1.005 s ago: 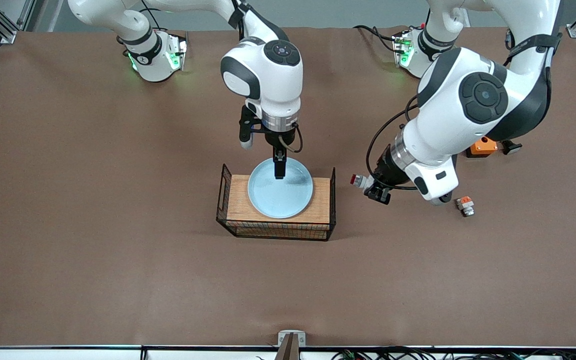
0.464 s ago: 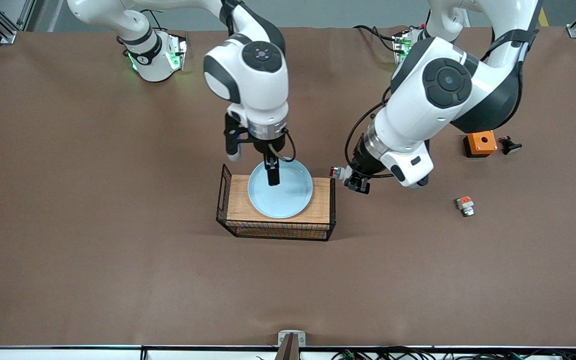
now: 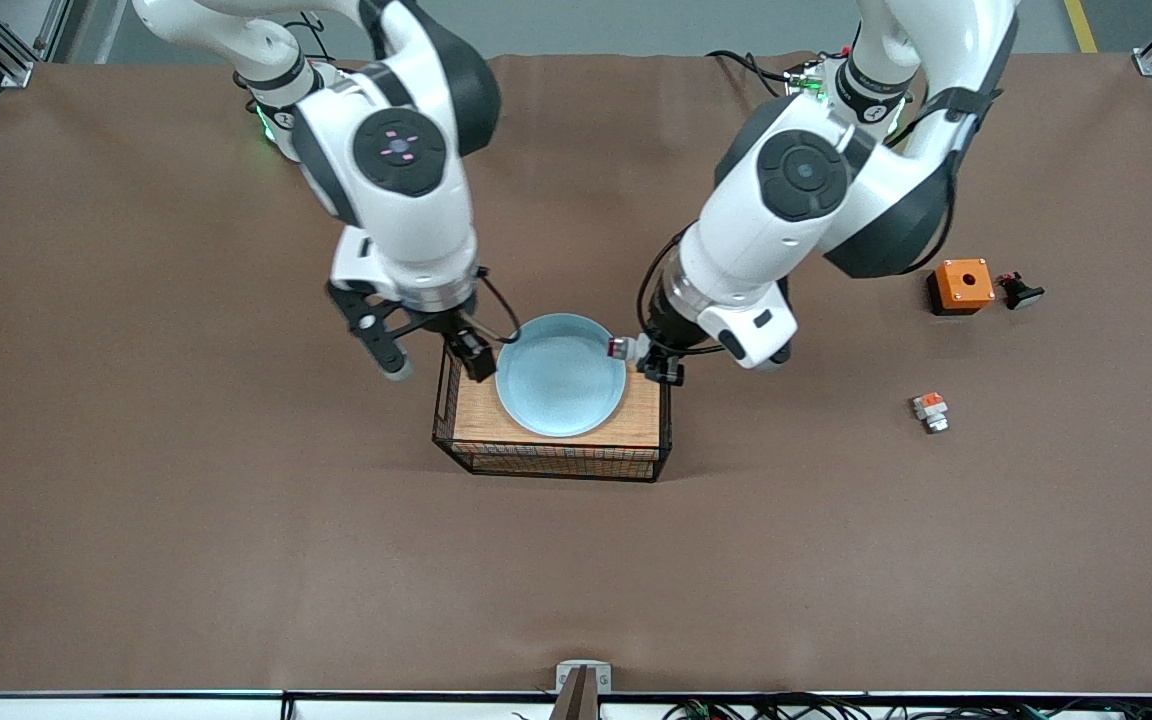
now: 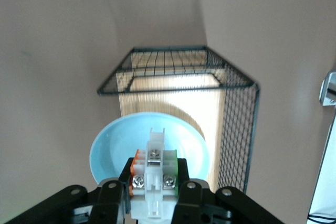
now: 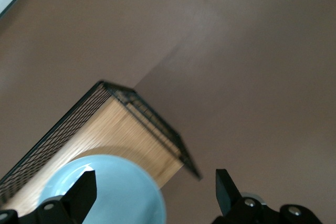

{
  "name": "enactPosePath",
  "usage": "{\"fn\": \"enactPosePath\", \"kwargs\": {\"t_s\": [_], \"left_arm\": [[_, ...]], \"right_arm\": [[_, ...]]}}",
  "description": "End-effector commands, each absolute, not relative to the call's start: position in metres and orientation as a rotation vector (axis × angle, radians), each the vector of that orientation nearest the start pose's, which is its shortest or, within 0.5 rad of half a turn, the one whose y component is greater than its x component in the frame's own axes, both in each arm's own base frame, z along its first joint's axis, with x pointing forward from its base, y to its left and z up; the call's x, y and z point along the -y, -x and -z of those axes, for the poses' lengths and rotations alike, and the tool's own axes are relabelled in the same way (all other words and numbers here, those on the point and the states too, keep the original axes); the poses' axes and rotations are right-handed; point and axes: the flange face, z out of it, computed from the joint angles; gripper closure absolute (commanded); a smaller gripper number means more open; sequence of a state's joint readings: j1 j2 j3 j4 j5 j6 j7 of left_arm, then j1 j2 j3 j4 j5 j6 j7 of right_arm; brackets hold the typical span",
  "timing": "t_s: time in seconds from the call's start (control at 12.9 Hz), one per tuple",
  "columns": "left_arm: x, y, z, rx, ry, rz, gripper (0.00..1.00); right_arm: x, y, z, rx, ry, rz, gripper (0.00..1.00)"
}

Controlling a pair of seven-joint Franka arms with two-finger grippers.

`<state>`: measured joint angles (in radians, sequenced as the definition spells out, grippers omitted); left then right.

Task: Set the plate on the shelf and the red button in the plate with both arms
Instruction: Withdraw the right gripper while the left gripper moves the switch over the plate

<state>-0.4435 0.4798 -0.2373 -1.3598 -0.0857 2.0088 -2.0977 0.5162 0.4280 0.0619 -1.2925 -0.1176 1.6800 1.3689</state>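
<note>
The pale blue plate (image 3: 561, 385) lies on the wooden board inside the black wire basket (image 3: 554, 462). My left gripper (image 3: 652, 366) is shut on the red button (image 3: 624, 347), a white unit with a red cap, and holds it over the plate's rim at the left arm's end of the basket. In the left wrist view the button (image 4: 154, 179) sits between the jaws of the left gripper (image 4: 154, 195), above the plate (image 4: 118, 145). My right gripper (image 3: 473, 357) is open and empty over the basket's other end. In the right wrist view the right gripper (image 5: 155, 192) spans the plate's edge (image 5: 115, 192).
An orange box (image 3: 961, 285) and a black button (image 3: 1019, 291) stand toward the left arm's end of the table. A white unit with an orange top (image 3: 930, 411) lies nearer the front camera than they do. The basket has tall wire end walls (image 4: 239, 124).
My right gripper has drawn off the plate toward the right arm's end of the basket. My left gripper has carried the red button from above the bare table to the plate's rim.
</note>
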Motion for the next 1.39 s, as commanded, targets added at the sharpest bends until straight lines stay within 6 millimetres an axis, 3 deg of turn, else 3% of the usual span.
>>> {"fn": "enactPosePath", "kwargs": {"t_s": [0.0, 0.46, 0.7, 0.77, 0.85, 1.08, 1.31], "left_arm": [[0.452, -0.569, -0.454, 2.301, 2.445, -0.225, 0.74], [0.494, -0.572, -0.408, 2.371, 2.381, -0.197, 0.73], [0.506, -0.565, -0.383, 2.327, 2.38, -0.114, 0.73], [0.514, -0.565, -0.386, 2.326, 2.4, -0.043, 0.73], [0.523, -0.559, -0.376, 2.301, 2.407, -0.003, 0.73], [0.524, -0.559, -0.37, 2.299, 2.405, 0.009, 0.73], [0.525, -0.562, -0.363, 2.314, 2.418, 0.012, 0.73]], "right_arm": [[-0.284, -0.592, -0.535, -0.957, 3.082, -0.046, 0.0], [-0.127, -0.609, -0.572, -0.379, 3.206, -0.198, 0.0], [-0.049, -0.617, -0.575, -0.179, 3.198, -0.231, 0.0], [-0.022, -0.618, -0.576, -0.125, 3.191, -0.234, 0.0], [0.005, -0.619, -0.576, -0.058, 3.183, -0.239, 0.0], [0.043, -0.618, -0.576, 0.006, 3.171, -0.239, 0.0], [0.048, -0.62, -0.576, 0.002, 3.185, -0.234, 0.0]]}}
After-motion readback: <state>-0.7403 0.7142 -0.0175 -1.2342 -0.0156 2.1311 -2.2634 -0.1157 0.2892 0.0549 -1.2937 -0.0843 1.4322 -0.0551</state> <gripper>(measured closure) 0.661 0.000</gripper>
